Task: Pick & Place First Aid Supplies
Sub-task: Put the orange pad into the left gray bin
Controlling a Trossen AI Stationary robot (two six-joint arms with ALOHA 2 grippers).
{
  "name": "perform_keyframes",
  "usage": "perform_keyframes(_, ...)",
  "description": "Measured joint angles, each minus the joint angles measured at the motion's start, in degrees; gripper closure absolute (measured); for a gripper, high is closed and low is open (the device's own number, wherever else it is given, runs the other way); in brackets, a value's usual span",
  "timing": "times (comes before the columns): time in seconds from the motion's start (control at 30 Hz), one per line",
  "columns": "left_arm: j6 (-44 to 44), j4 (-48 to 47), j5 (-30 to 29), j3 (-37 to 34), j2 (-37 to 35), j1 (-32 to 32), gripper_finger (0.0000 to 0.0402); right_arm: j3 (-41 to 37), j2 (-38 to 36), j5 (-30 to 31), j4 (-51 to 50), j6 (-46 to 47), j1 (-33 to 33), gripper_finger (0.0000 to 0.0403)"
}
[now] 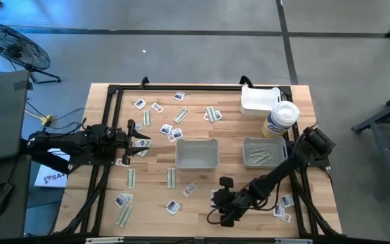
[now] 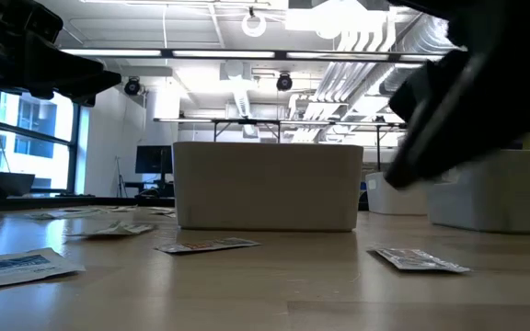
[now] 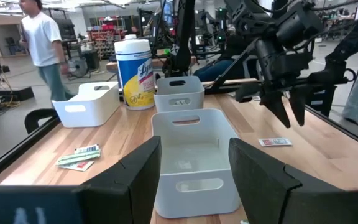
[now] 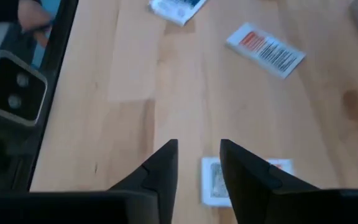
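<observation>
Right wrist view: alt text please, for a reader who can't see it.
The right gripper points down at a wooden table, its dark fingers parted over a small white packet. A barcoded packet and another packet lie farther off.

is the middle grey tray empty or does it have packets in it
Empty, as far as shows. The middle tray has a bare floor in the high view, and the left wrist view shows nothing inside it either.

Even, bright overhead light; ceiling lamps (image 2: 254, 23) glare in low view; soft shadows on surface (image 4: 185, 93); near packets (image 2: 17, 265) blurred; right wrist view soft
</observation>
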Motion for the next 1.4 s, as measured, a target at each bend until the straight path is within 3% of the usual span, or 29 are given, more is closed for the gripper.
perform_keyframes(0.97,0.00,-0.01,-0.01,0.00,-0.01,0.02,0.0216,-1.51,6.80,3.00,2.11,-0.59,0.90,0.0279)
perform_keyframes(1.4,0.02,-0.02,0.00,0.00,-0.01,0.00,0.0216,-1.46,6.73,0.52,-3.09,-1.03,-0.56,0.0391)
